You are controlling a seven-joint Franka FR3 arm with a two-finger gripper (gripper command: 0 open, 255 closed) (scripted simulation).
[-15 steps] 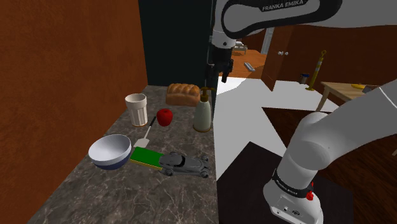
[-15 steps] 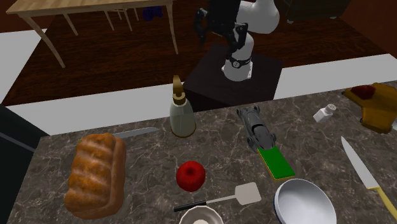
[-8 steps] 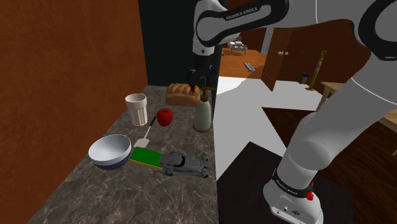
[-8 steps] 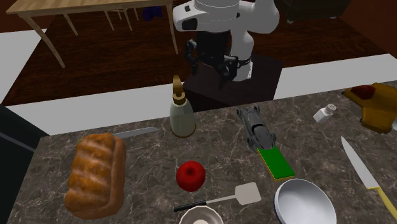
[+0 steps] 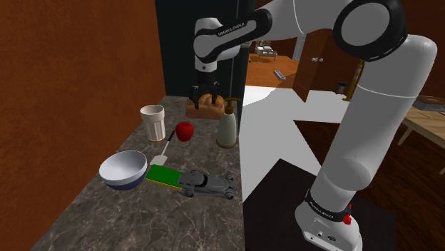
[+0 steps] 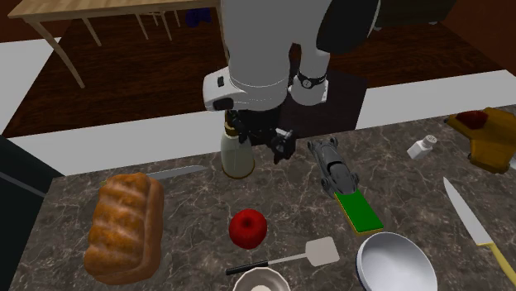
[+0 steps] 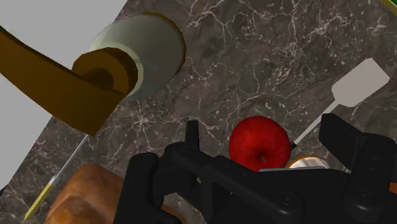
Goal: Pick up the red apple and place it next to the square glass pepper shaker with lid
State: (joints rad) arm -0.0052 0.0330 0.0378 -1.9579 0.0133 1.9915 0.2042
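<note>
The red apple [image 5: 185, 131] [image 6: 248, 228] [image 7: 259, 143] rests on the dark marble counter [image 5: 107, 221] between a bread loaf and a spatula. My gripper [image 5: 203, 97] [image 6: 260, 139] [image 7: 266, 130] hangs open in the air above the counter, close beside the pump bottle. It points down toward the apple without touching it, and nothing is between its fingers [image 7: 192, 135]. The small pale pepper shaker with a lid [image 6: 422, 147] sits far off along the counter, near the second exterior view's right, beside a wooden board.
A pump bottle [image 5: 227, 128] [image 6: 236, 150] [image 7: 143, 51] stands right by the gripper. Around the apple lie a bread loaf [image 5: 205, 105] [image 6: 124, 225], cup [image 5: 152, 121], spatula [image 5: 162, 151] [image 6: 306, 254], bowl [image 5: 123, 169], toy car [image 6: 332, 163], green block [image 6: 359, 210] and a knife [image 6: 471, 223].
The arm has swung from beyond the counter's edge in over the counter and come down. The gripper now hangs beside the bottle, above the apple. Nothing on the counter has moved.
</note>
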